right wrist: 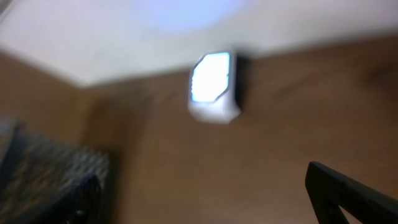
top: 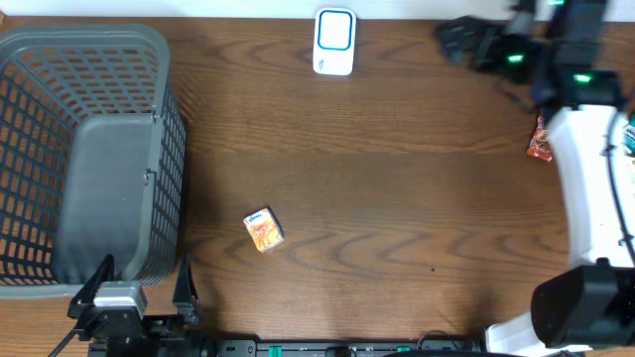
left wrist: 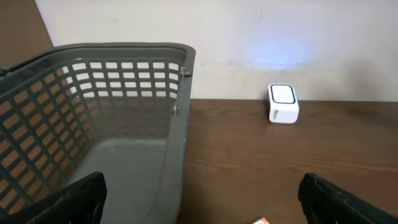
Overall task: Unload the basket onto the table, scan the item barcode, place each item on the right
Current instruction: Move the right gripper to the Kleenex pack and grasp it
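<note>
While left claw (left wrist: 200,193) and right claw (top: 463,42) were spread empty, the small carton (top: 263,230) on the near worktop (top: 397,178), right of the basket (top: 149,45), was judged light, stiff, best pinched across its narrow sides.

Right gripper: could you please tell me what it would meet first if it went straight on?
Most likely the scanner, straight ahead of the right gripper with only bare table between; the wrist view is blurred, so height is unclear.

We saw a grey mesh basket (top: 60,79) standing at the left edge of the wooden table (top: 397,198), and a small red packet (top: 539,145) lay near its right edge.
</note>
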Controlling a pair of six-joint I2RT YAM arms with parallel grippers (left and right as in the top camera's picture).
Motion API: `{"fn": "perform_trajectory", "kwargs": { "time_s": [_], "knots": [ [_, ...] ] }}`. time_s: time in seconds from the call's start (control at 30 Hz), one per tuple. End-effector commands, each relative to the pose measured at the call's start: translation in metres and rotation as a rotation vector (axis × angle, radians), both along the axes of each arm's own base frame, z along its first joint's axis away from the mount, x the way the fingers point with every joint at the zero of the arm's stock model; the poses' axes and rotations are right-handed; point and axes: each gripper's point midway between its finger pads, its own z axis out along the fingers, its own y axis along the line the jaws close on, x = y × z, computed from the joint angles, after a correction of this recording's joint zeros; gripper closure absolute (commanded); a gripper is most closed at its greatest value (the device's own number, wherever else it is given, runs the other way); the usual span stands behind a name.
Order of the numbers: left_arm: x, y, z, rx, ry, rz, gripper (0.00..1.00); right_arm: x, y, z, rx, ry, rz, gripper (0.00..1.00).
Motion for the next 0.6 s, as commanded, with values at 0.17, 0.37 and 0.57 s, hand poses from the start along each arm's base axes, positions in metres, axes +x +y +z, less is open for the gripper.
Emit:
{"fn": "perform_trajectory", "kwargs": {
  "time_s": [0.17,0.37,0.57],
  "knots": [
    [-0.002,0.001,0.003,-0.006,-0.012,0.005,0.02,-0.073,0.120,-0.034,0.067,0.296,0.224,0.01],
    [-0.002,0.001,0.003,-0.006,-0.012,0.005,0.02,-0.125,0.186,-0.066,-0.083,0.357,0.333,0.01],
    [-0.002,0.001,0.003,-0.006,-0.012,0.005,0.02,-0.163,0.220,-0.105,-0.126,0.524,0.131,0.01]
  ]
}}
